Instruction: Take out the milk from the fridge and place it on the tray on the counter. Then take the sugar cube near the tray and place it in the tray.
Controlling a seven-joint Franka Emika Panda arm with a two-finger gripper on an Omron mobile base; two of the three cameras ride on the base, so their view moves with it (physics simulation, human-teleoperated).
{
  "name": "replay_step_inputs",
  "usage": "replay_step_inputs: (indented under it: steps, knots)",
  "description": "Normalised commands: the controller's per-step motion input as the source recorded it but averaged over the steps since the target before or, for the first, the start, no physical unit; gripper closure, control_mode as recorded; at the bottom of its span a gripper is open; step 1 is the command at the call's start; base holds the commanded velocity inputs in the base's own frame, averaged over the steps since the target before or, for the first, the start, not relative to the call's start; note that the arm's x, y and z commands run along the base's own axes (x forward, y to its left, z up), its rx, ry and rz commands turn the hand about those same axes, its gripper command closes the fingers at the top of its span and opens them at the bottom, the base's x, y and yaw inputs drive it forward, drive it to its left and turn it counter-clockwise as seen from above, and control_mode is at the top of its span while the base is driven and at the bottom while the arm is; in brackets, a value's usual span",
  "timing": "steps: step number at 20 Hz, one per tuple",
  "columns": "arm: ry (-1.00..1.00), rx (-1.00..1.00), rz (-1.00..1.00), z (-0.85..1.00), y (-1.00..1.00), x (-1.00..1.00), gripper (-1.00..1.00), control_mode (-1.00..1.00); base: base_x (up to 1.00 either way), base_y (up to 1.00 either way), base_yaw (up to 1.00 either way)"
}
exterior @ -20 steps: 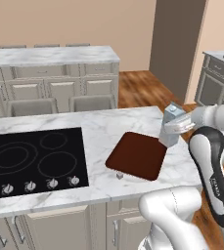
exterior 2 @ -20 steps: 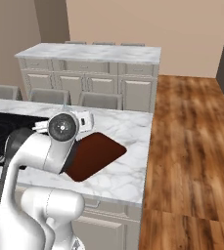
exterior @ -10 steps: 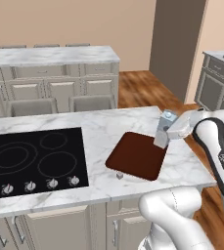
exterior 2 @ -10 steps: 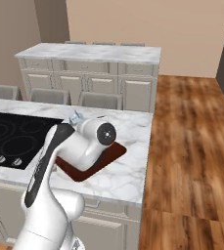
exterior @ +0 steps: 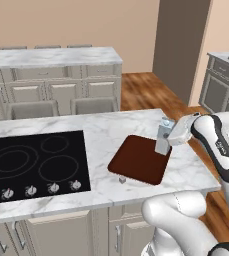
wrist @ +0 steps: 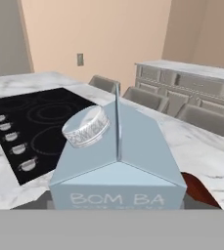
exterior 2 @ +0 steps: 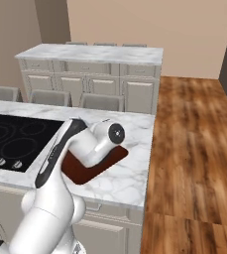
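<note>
You have the milk (exterior: 162, 138) in the claw (exterior: 169, 136), the jaws partly closed on the carton's sides, and it hangs upright at the far right edge of the tray (exterior: 138, 158), very low over it or possibly already touching; you cannot tell which from these angles. The hand view looks forward across the gabled top and its round cap, so the grip looks square and centred.

The step in hand, as far as you can judge, is setting the carton down. Bring it a little further in over the tray so its whole base lands inside the rim and not half on the marbled worktop (exterior: 106, 134). Lower it straight, keep it upright, and open the jaws only once the base sits flat. Then lift straight up clear of the gable before swinging away, since a tall light carton may tip if a finger drags on it.

Leave room for the next item. The sugar cube (exterior: 121, 179) lies on the worktop just beside the tray's near corner, well apart from the carton. Setting the milk towards the far right side keeps the near part of the tray free for it, and keeps the carton out of your reach path.

The black cooktop (exterior: 33, 160) with its row of knobs (exterior: 31, 189) lies to the left, clear of the work. In the right base view your own forearm hides most of the tray, so trust the left base view for placement.
</note>
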Motion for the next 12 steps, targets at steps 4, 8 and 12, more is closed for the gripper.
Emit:
replay_step_inputs:
  steps: [4, 8, 12]
  knots:
    - [0.0, 0.0, 0.0, -0.24, 0.0, 0.31, 1.0, -1.0, 0.0, 0.0, 0.0]
    - [0.0, 0.0, 0.0, -0.29, 0.0, 0.31, 1.0, -1.0, 0.0, 0.0, 0.0]
    - [0.0, 0.0, 0.0, -0.32, -0.07, 0.32, 1.0, -1.0, 0.0, 0.0, 0.0]
